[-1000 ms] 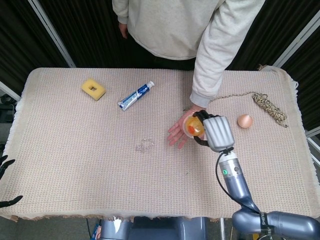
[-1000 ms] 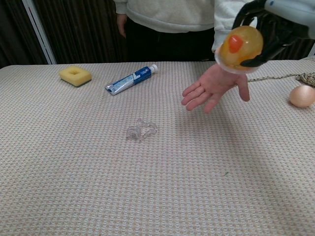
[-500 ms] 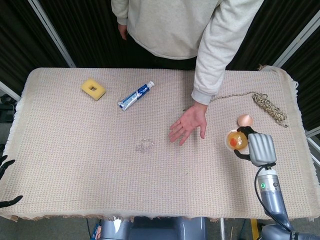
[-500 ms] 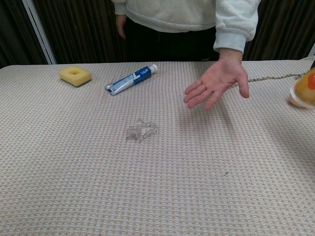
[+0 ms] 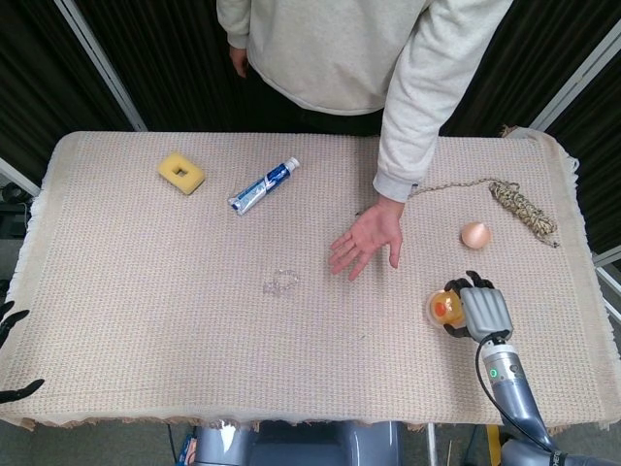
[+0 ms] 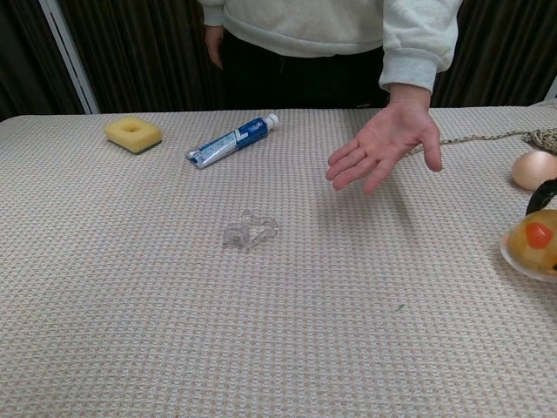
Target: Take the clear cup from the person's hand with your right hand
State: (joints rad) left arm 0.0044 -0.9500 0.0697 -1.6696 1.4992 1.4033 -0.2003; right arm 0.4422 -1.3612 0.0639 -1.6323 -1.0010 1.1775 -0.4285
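My right hand (image 5: 480, 311) grips the clear cup (image 5: 443, 309), which holds something orange with a red spot. It sits low over the table's right side, near the front. In the chest view the clear cup (image 6: 533, 244) shows at the right edge with dark fingers (image 6: 541, 195) curled behind it. The person's hand (image 5: 369, 240) hovers open and empty, palm up, over the middle of the table, well apart from the cup. Only the dark fingertips of my left hand (image 5: 14, 354) show at the head view's left edge, spread with nothing in them.
An egg (image 5: 474, 234) lies just beyond my right hand, with a coil of rope (image 5: 522, 207) behind it. A small clear plastic piece (image 5: 280, 283) lies mid-table. A toothpaste tube (image 5: 263, 185) and a yellow sponge (image 5: 180, 172) lie at the back left. The person stands behind the table.
My right hand has carried the cup out of the person's palm, to the right and toward the front, and lowered it near the table. The person's hand stays open and empty.
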